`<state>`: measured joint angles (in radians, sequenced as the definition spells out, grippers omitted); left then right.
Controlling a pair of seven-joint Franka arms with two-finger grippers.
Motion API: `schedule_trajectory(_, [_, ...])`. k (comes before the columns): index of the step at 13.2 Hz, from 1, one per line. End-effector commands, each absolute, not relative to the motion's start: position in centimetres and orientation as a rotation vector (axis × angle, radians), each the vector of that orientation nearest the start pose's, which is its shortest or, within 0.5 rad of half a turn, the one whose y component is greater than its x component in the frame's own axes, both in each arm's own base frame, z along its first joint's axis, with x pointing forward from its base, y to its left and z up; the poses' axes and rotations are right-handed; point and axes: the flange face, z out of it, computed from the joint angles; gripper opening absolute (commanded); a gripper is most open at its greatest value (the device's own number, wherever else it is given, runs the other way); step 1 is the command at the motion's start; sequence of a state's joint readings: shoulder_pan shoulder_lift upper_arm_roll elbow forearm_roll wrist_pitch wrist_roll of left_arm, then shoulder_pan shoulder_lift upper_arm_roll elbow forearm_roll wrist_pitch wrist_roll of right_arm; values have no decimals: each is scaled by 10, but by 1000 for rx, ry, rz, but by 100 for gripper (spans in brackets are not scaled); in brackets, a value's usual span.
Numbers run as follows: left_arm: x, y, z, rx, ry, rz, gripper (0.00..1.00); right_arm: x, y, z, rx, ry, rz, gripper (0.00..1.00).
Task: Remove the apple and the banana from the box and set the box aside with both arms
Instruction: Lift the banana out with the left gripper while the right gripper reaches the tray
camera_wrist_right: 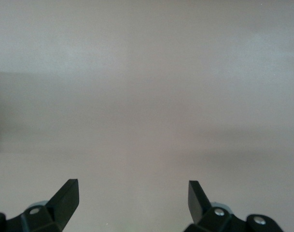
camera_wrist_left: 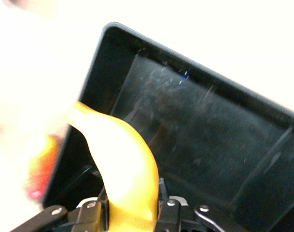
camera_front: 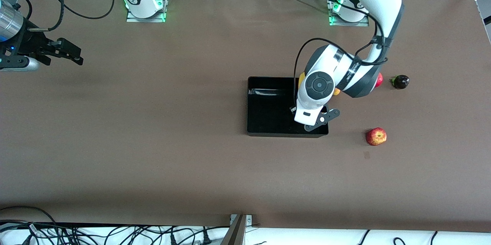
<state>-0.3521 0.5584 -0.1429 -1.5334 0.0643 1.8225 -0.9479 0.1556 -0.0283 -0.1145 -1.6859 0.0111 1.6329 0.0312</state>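
Banana point(camera_wrist_left: 130, 174) pinched in left gripper point(camera_wrist_left: 132, 212) over black box point(camera_front: 268, 118), apple point(camera_front: 376, 136) at box's four o'clock on worktop point(camera_front: 153, 141), right gripper point(camera_wrist_right: 133, 199) spread, waiting.

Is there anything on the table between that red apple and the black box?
No. In the front view, only bare brown table lies between the apple and the box.

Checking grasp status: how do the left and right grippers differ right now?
The left gripper is shut on the banana; the right gripper is open and holds nothing. The left is over the black box; the right waits over bare table at the right arm's end. Both are black two-finger grippers.
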Motion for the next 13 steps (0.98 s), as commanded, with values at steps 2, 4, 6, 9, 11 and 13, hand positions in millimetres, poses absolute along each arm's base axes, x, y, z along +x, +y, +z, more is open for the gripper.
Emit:
schedule_trajectory(2, [614, -246, 355, -2903, -373, 479, 0, 549, 23, 596, -3141, -32, 39, 100])
schedule_trajectory(4, [627, -189, 366, -2894, -269, 527, 0, 548, 25, 597, -3141, -48, 39, 100])
schedule_trajectory(6, [643, -123, 367, -2926, -169, 555, 0, 546, 29, 596, -3127, -33, 56, 100])
schedule_trajectory(9, [664, -12, 372, -2957, 0, 479, 0, 578, 71, 538, -3074, -133, 193, 100])
schedule_trajectory(11, [675, 48, 366, -2992, 95, 379, 0, 579, 113, 494, -3071, -257, 371, 100])
schedule_trajectory(13, [682, 83, 336, -3002, 180, 335, 0, 573, 180, 490, -3069, -397, 302, 100])
